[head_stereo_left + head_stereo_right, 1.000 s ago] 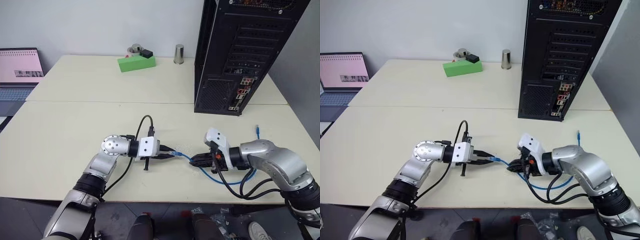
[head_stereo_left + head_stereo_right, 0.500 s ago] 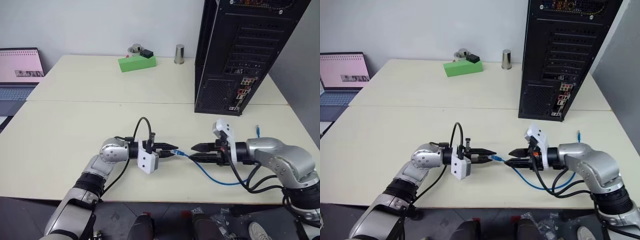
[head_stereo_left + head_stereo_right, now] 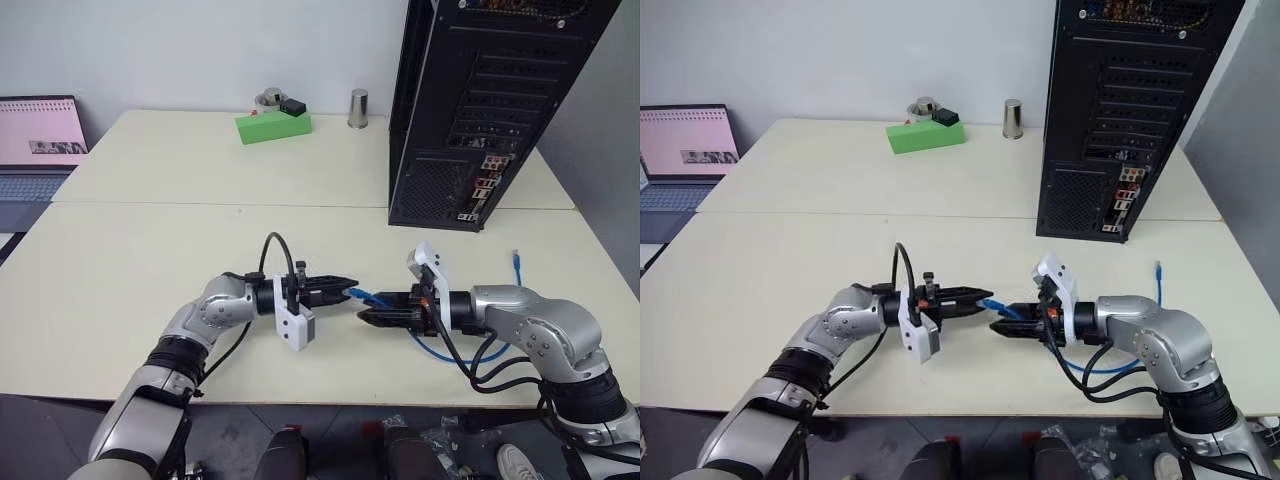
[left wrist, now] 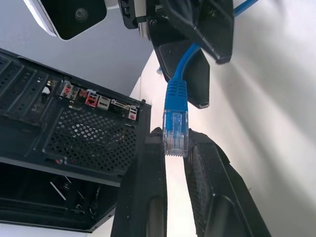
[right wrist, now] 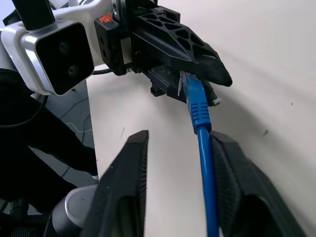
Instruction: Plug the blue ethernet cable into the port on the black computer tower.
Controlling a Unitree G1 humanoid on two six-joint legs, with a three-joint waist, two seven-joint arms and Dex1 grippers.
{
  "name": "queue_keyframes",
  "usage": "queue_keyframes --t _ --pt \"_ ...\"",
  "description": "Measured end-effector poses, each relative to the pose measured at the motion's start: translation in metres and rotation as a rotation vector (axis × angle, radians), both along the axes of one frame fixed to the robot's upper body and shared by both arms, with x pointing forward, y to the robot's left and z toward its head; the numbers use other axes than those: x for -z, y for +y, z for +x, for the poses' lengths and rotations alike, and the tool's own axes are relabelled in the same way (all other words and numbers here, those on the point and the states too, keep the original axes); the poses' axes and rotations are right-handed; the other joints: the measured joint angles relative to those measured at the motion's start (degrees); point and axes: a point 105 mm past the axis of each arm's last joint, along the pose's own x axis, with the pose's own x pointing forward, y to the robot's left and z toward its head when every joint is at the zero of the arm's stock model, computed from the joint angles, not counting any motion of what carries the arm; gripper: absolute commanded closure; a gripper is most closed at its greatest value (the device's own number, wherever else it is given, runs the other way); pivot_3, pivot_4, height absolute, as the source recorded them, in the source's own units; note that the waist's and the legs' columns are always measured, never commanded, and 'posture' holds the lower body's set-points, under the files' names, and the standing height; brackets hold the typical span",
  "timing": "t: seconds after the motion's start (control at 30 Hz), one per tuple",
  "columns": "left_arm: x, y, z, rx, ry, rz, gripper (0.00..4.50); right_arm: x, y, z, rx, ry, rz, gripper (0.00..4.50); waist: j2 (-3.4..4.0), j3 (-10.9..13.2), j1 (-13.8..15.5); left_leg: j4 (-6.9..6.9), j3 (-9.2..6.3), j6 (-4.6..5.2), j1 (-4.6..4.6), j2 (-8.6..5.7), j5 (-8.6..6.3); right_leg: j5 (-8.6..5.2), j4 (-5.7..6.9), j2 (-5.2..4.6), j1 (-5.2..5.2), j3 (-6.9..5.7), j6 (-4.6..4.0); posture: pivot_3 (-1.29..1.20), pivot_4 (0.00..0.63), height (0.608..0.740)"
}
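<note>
Pale and mostly bare, the bench [image 3: 150,250] carries the black computer tower [image 3: 480,110] at its far right, rear panel facing the robot, with a laptop [image 3: 35,150] off at the left edge and a green block [image 3: 272,125] and a small metal cup [image 3: 358,108] near the wall. Out front, the two arms meet nose to nose above the surface. The left pincer [image 3: 345,291] is clenched on the clear plug of the blue ethernet cable [image 4: 176,129], pinching it by the tip between its fingers. The right pincer [image 3: 368,317] stands parted, one finger on each side of the cord just behind the plug's blue boot, not yet squeezing as far as I can make out. The slack loops under the right forearm and the far plug [image 3: 516,262] lies on the bench near the tower.

This looks like a hand-over. To do it well, the right pincer should close on the boot rather than the bare cord, so the plug stays rigid and pointing out. The left should let go only once that grip is firm, then the plug's clip needs lining up with the port before pushing.
</note>
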Motion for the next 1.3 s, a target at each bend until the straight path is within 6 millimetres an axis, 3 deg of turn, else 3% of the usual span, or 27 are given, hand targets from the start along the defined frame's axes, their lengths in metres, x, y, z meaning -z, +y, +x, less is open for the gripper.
queue_keyframes --t 0.17,0.3,0.57,0.93,0.97,1.17,1.3 --pt "-0.0005 0.0003 -0.0019 0.011 -0.019 -0.002 4.23 0.0009 -0.0015 0.0015 0.009 0.011 -0.002 4.41 0.00 0.00 -0.02 0.00 0.00 0.00 0.00 0.00 0.00 0.00 0.00 0.00 0.00 0.00 0.00 0.00 0.150 0.740" --pt "-0.0004 0.0005 -0.0024 0.011 -0.021 -0.008 4.23 0.0011 -0.0019 0.0022 0.011 0.013 -0.002 4.50 0.00 0.00 -0.02 0.00 0.00 0.00 0.00 0.00 0.00 0.00 0.00 0.00 0.00 0.00 0.00 0.00 0.150 0.740" --pt "0.0026 0.0008 -0.0038 0.016 -0.014 -0.001 4.23 -0.0014 -0.0016 0.0034 0.008 0.000 0.002 2.95 0.00 0.00 -0.01 0.00 0.00 0.00 0.00 0.00 0.00 0.00 0.01 0.00 0.00 0.00 0.00 0.00 0.150 0.740" --pt "0.0039 -0.0005 -0.0049 0.020 -0.010 -0.006 4.23 -0.0035 0.0012 0.0067 0.029 0.014 0.049 2.92 0.00 0.00 -0.02 0.00 0.00 0.00 0.00 0.00 0.00 0.00 0.01 0.00 0.00 0.00 0.00 0.00 0.150 0.740" --pt "0.0037 -0.0005 -0.0048 0.019 -0.010 -0.008 4.23 -0.0030 0.0010 0.0069 0.030 0.017 0.049 3.29 0.00 0.00 -0.02 0.00 0.00 0.00 0.00 0.00 0.00 0.00 0.01 0.00 0.00 0.00 0.00 0.00 0.150 0.740" --pt "0.0028 -0.0004 -0.0039 0.012 -0.010 -0.018 4.23 -0.0016 0.0004 0.0071 0.032 0.030 0.049 4.49 0.00 0.00 -0.02 0.00 0.00 0.00 0.00 0.00 0.00 0.00 0.01 0.00 0.00 0.00 0.00 0.00 0.150 0.740" --pt "0.0030 -0.0004 -0.0041 0.012 -0.011 -0.020 4.23 -0.0014 0.0004 0.0070 0.031 0.037 0.053 4.50 0.00 0.00 -0.02 0.00 0.00 0.00 0.00 0.00 0.00 0.00 0.01 0.00 0.00 0.00 0.00 0.00 0.150 0.740"
